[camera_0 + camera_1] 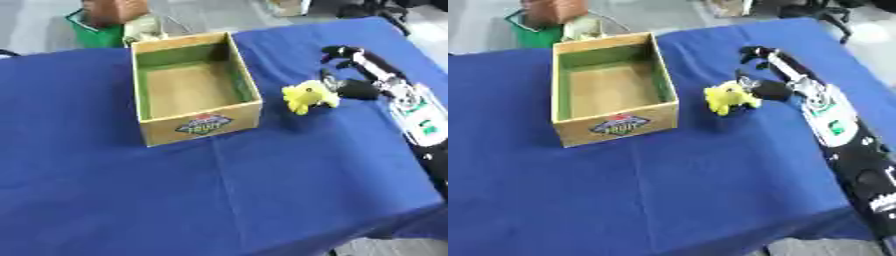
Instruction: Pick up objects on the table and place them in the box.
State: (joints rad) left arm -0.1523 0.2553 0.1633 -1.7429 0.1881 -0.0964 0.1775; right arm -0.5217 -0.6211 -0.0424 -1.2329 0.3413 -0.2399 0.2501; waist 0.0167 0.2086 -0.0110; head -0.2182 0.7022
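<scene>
- Right hand [773, 86] comes in from the right side over the blue tablecloth [219, 190], its black and silver arm running back towards the lower right corner, where it is cut off by the picture's edge.
- Yellow soft toy [309, 96] sits at the hand's left side, right against its lower fingers and thumb; the toy's shape is blurred, so only a lumpy yellow body with small limbs can be made out.
- Thumb and a lower finger appear to close on the toy's right side, while other fingers [337, 51] arch away above it, curled at the tips. The exact contact is hidden behind the toy and too blurred to be sure of.
- Whether the toy rests on the cloth or is lifted off it cannot be told; a dark shadow lies just below it.
- Cardboard box [203, 122] stands to the left of the hand and toy, near but apart from them, open at the top with a green-lined inside and a printed label on its near wall. Nothing shows inside it.
- Left hand shows in neither view.
- Beyond the box, off the table's far edge, a green container [94, 32] holds a brown thing, the brown thing cut off at the top.
</scene>
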